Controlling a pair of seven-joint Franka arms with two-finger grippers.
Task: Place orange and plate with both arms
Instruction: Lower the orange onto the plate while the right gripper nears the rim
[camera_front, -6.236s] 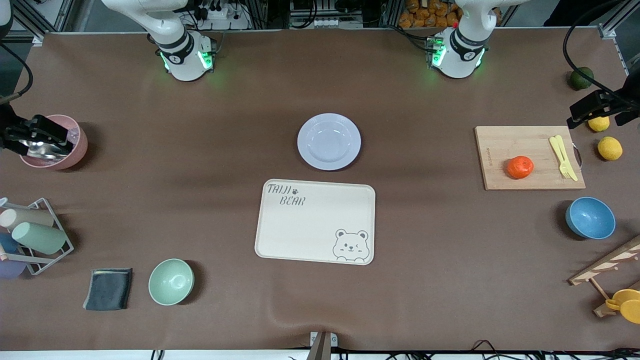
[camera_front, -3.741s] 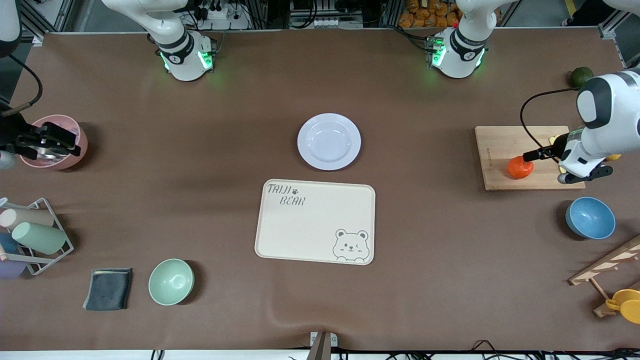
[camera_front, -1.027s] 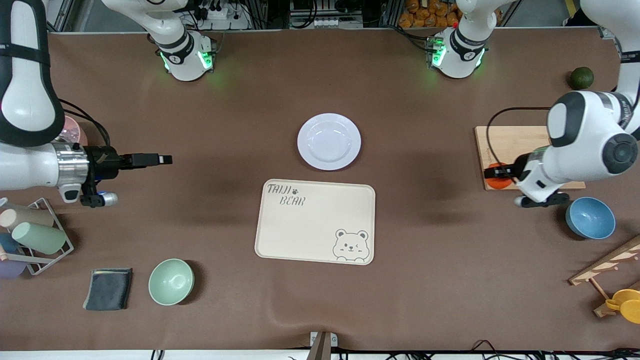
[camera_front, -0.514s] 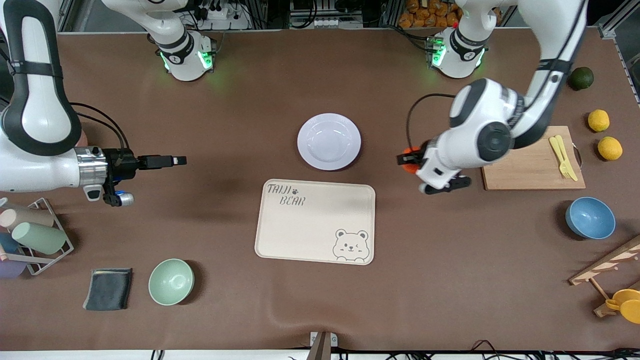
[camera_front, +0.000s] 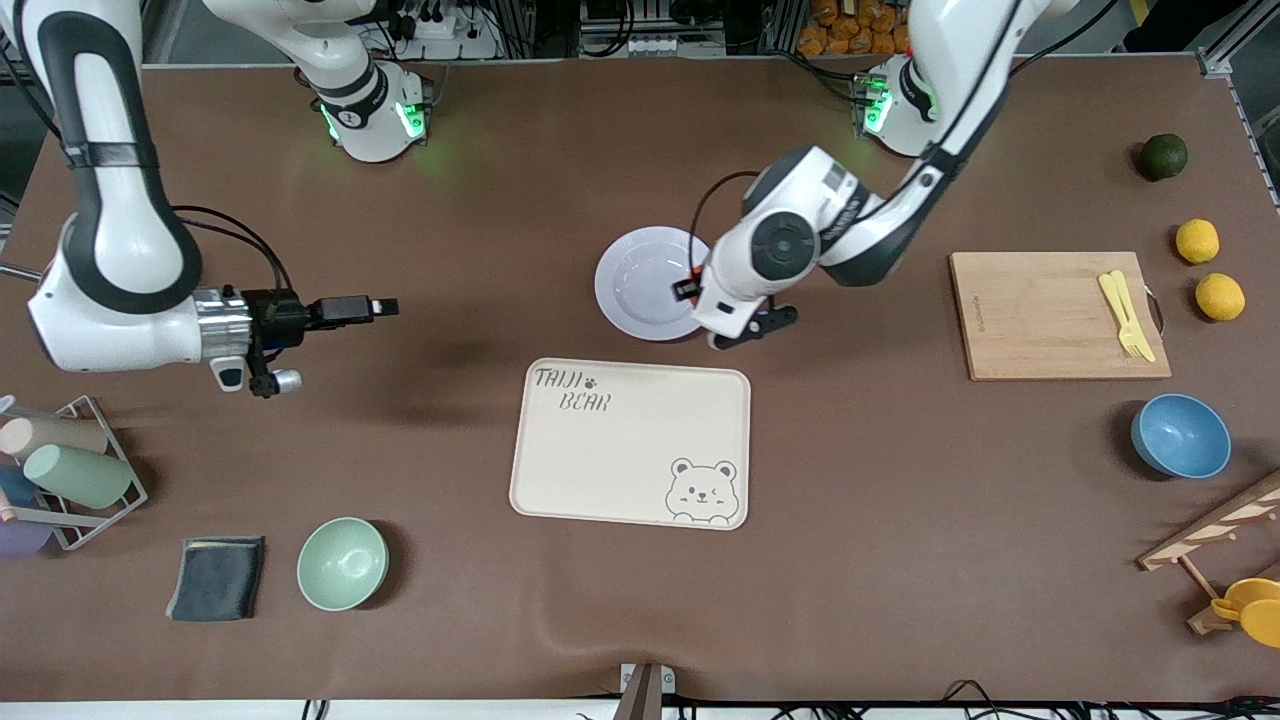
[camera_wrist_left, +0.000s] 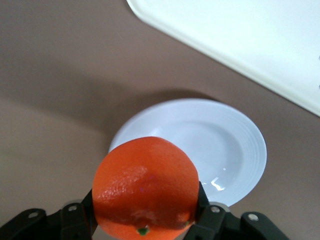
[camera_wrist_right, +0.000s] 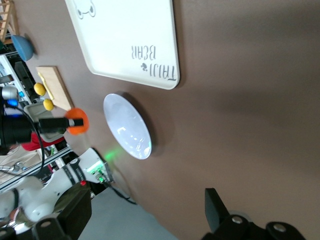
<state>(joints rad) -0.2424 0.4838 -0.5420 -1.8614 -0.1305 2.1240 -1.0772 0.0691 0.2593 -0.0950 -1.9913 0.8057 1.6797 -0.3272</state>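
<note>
The left gripper (camera_wrist_left: 145, 227) is clamped on the orange (camera_wrist_left: 146, 188) and holds it in the air over the rim of the plate (camera_front: 645, 285), at the edge toward the left arm's end of the table; in the front view the fruit itself is hidden by the wrist, while the right wrist view shows it pinched between the dark fingers (camera_wrist_right: 59, 124) above the table. The plate sits on the brown table (camera_front: 900, 520) near its middle, just beside the cream bear tray (camera_front: 630, 442) and farther from the front camera than the tray. The right gripper (camera_front: 372, 307) hangs in the air with its fingers spread apart and nothing between them, over bare table toward the right arm's end, well apart from the plate. The wooden cutting board (camera_front: 1040, 315) toward the left arm's end carries only a yellow fork (camera_front: 1125, 314) and knife, with two lemons (camera_front: 1208, 270) and a dark green fruit (camera_front: 1163, 156) near it
</note>
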